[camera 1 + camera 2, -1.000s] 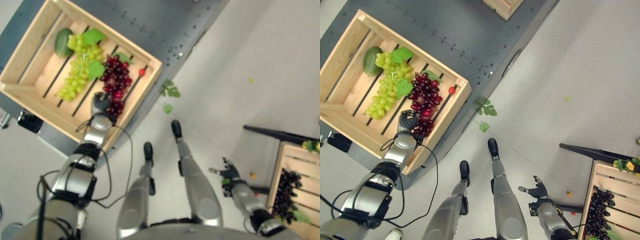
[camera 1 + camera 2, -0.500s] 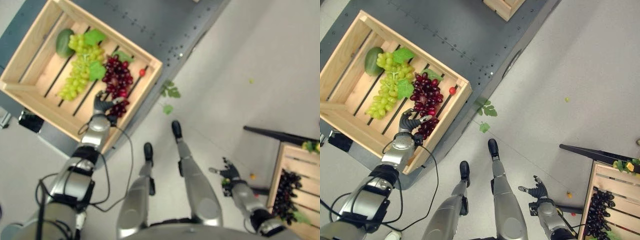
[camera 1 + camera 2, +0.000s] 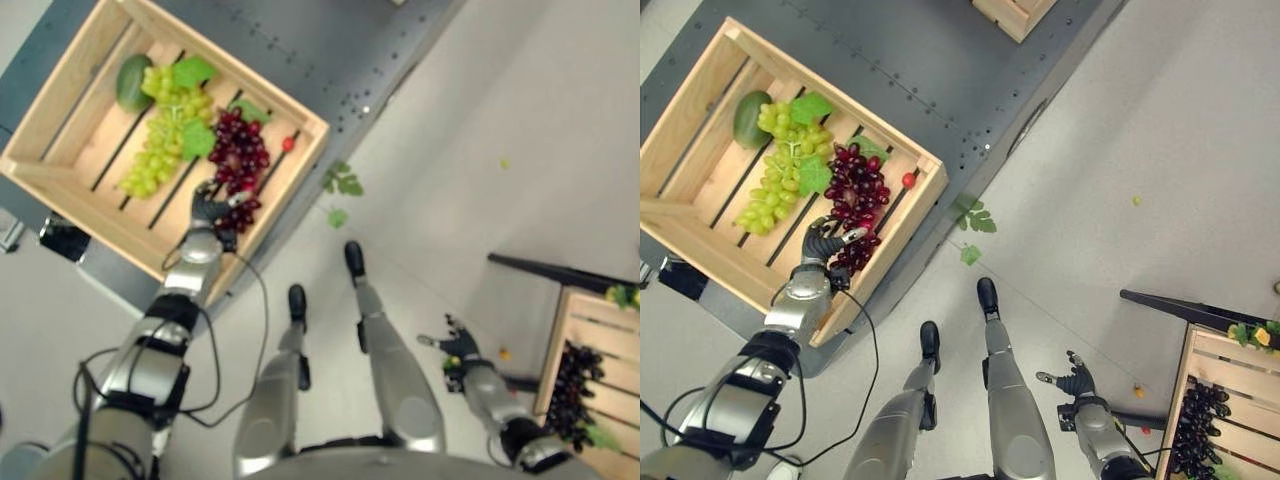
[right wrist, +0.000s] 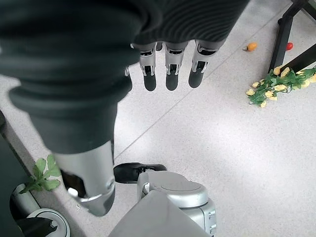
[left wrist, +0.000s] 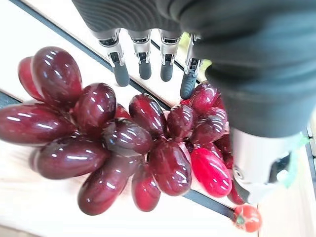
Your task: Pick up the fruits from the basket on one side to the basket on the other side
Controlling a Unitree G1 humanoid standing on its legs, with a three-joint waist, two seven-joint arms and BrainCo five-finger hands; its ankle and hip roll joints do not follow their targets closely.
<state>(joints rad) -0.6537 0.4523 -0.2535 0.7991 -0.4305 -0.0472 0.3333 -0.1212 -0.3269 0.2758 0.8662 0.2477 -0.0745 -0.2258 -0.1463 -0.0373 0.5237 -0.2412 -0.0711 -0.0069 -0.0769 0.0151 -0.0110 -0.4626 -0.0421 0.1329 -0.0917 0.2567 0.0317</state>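
A wooden crate (image 3: pixel 277 203) on the dark platform at my left holds a bunch of red grapes (image 3: pixel 240 160), green grapes (image 3: pixel 160 140), a green fruit (image 3: pixel 130 82) and a small red tomato (image 3: pixel 288 144). My left hand (image 3: pixel 207 208) hovers open at the near end of the red grapes (image 5: pixel 123 143), fingers (image 5: pixel 143 59) straight beside them and thumb apart. At the lower right, a second crate (image 3: pixel 560 330) holds dark grapes (image 3: pixel 570 385). My right hand (image 3: pixel 456 350) hangs open over the floor beside it, its fingers (image 4: pixel 170 69) straight and holding nothing.
Green leaves (image 3: pixel 340 185) lie on the floor by the platform edge. A small orange fruit (image 3: pixel 503 351) and a sprig of yellow flowers (image 4: pixel 276 84) lie near the right crate. A dark stand leg (image 3: pixel 560 268) runs beside that crate.
My left hand's fingers have spread open and edged forward beside the near end of the red grapes. The right hand has stayed still.
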